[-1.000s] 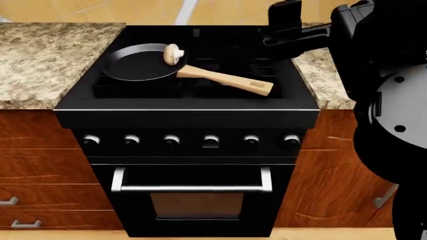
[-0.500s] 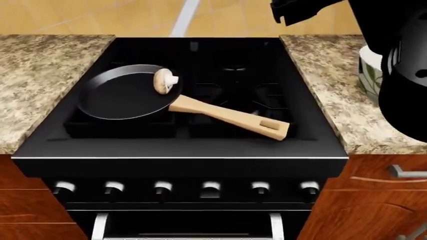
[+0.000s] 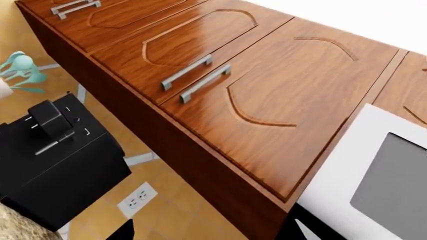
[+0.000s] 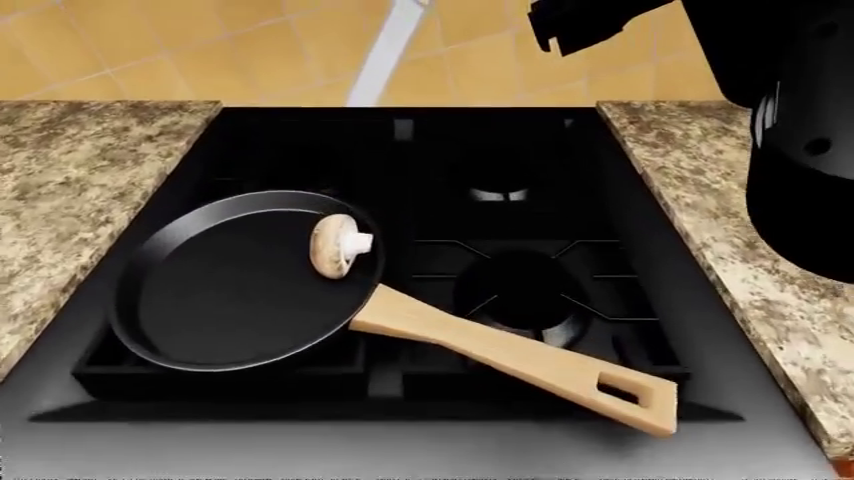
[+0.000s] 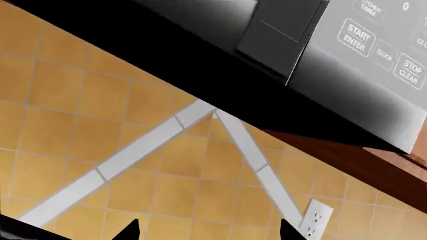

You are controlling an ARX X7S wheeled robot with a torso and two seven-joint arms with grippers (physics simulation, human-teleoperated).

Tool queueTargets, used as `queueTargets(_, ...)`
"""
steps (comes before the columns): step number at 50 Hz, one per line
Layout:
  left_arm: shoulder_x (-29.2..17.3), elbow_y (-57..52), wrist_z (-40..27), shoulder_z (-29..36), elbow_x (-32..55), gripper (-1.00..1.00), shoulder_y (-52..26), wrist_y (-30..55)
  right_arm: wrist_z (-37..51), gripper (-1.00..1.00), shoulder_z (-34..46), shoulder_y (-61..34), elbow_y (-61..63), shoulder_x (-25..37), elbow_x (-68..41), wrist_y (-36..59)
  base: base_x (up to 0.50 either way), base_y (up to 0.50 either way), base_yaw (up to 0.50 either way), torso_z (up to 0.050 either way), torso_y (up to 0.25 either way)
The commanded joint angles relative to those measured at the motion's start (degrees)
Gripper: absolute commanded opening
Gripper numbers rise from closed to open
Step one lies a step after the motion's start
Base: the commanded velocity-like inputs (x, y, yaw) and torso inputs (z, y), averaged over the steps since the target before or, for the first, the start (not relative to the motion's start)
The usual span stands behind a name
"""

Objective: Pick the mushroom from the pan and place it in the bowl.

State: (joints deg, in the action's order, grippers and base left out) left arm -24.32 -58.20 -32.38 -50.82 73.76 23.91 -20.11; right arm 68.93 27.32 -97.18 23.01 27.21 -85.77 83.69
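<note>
One mushroom point(image 4: 335, 245) is all that needs lifting, and it lies on its side at about 1 o'clock inside the pan point(image 4: 227, 290), cap toward the pan's middle, stem toward the rim, just above where the wooden handle point(image 4: 514, 362) joins. To do the reach well, I judge the gripper should come down from above with its fingers set across the cap, clear of the rim and the handle root, since the mushroom is small and likely to roll. Neither hand is near it. The right arm point(image 4: 787, 120) fills the head view at 2 o'clock, and its gripper is spread. The bowl is out of sight in every view.

The wrist views add no task things: the left shows wooden cabinets point(image 3: 220, 85) and a microwave point(image 3: 373, 180), the right a tiled wall point(image 5: 133, 165) with an outlet point(image 5: 312, 220).
</note>
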Motion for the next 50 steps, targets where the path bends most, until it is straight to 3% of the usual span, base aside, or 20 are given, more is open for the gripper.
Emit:
queueTargets(1, 0.13, 0.08, 0.18, 0.02, 0.00, 1.00, 0.28, -0.35, 0.81, 1.00, 0.95, 0.16, -0.07, 0.37, -1.11, -1.20, 0.50, 0.12, 0.00, 0.000, 0.000)
queueTargets(8, 0.45, 0.35, 0.67, 0.10, 0.00, 1.00, 0.42, -0.62, 8.63, 1.00, -0.73, 0.36, -3.84, -0.30, -10.30, -3.02, 0.12, 0.03, 0.00, 0.000, 0.002)
queueTargets(14, 0.47, 0.42, 0.65, 0.18, -0.11, 1.00, 0.39, -0.67, 18.29, 1.00, 3.32, -3.31, -9.70, -1.80, -33.37, -9.69, 0.00, 0.00, 0.00, 0.000, 0.000)
queueTargets(18, 0.44, 0.39, 0.57, 0.20, -0.11, 1.00, 0.40, -0.72, 18.55, 1.00, 4.75, -5.13, -12.17, -4.14, -44.17, -16.03, 0.00, 0.00, 0.00, 0.000, 0.000)
queueTargets(25, 0.58, 0.28, 0.58, -0.06, 0.10, 1.00, 0.74, -1.02, 16.48, 1.00, 8.38, -7.86, -16.56, -8.03, -53.22, -19.81, 0.00, 0.00, 0.00, 0.000, 0.000)
queueTargets(32, 0.50, 0.34, 0.49, 0.01, 0.11, 1.00, 0.76, -1.09, 13.06, 1.00, 10.64, -8.13, -19.85, -11.53, -54.47, -19.67, 0.00, 0.00, 0.00, 0.000, 0.000)
queueTargets(50, 0.21, 0.59, 0.02, -0.36, 0.92, 1.00, 1.02, -1.56, 3.81, 1.00, 15.51, -6.58, -31.94, -18.36, -45.29, -15.74, 0.00, 0.00, 0.00, 0.000, 0.000)
